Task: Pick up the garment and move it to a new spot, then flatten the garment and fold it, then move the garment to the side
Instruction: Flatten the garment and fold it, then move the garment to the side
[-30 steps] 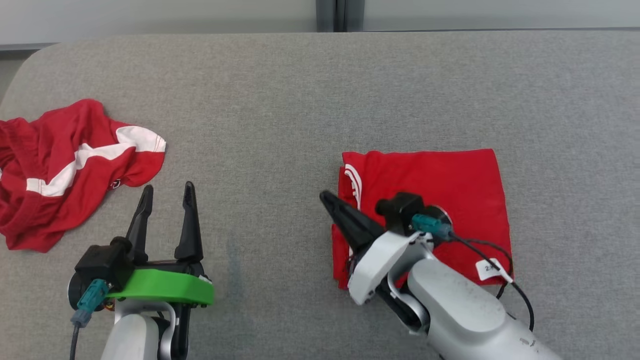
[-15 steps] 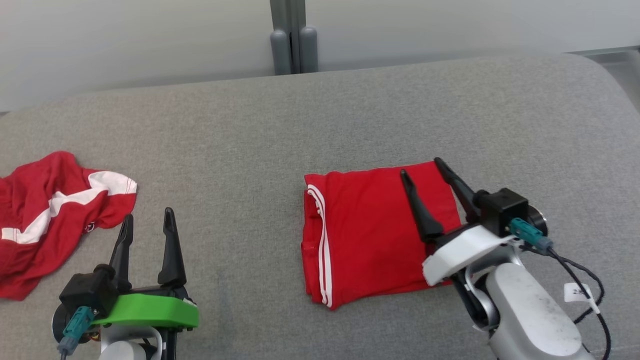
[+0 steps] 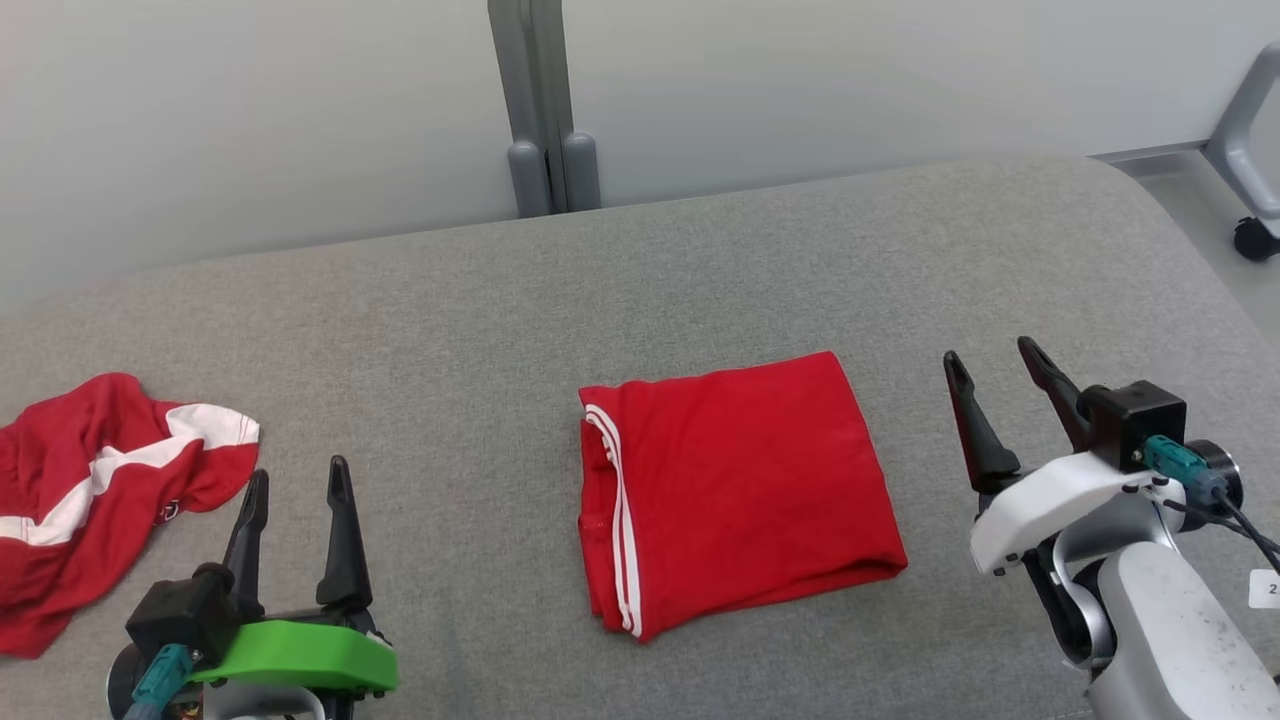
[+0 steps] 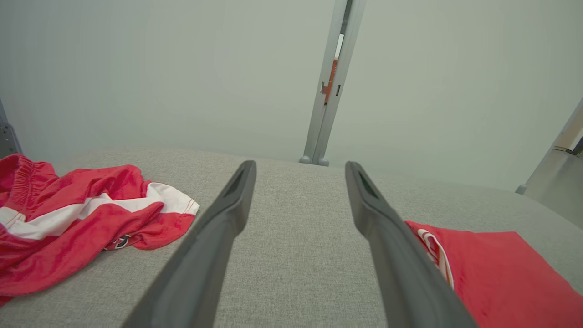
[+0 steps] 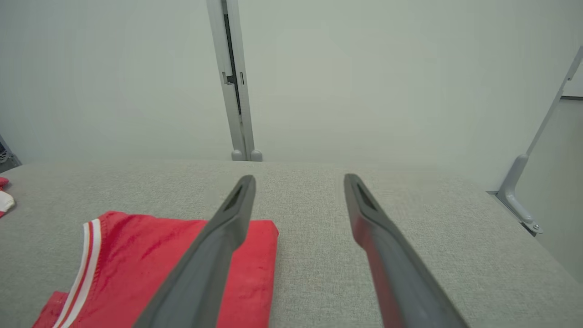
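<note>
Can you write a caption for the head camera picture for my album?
A folded red garment on gray surface between the open left gripper and right gripper, crumpled red clothes nearby.

Soft cloth on coarse weave, hard plastic either side.

Under the folded garment (image 3: 735, 490), a grey cushion top (image 3: 700, 270) of rough, matt woven fabric; the garment itself smooth red knit, faintly shiny. Far left of it, a crumpled garment (image 3: 90, 480) of the same soft cloth. Nearer left, the left gripper (image 3: 298, 472) with matt black fingers (image 3: 343, 530) on a satin green plastic mount (image 3: 300, 655). Right of it, the right gripper (image 3: 988, 351) with a smooth white plastic shell (image 3: 1040, 495) and a scuffed pale forearm (image 3: 1170, 620).
</note>
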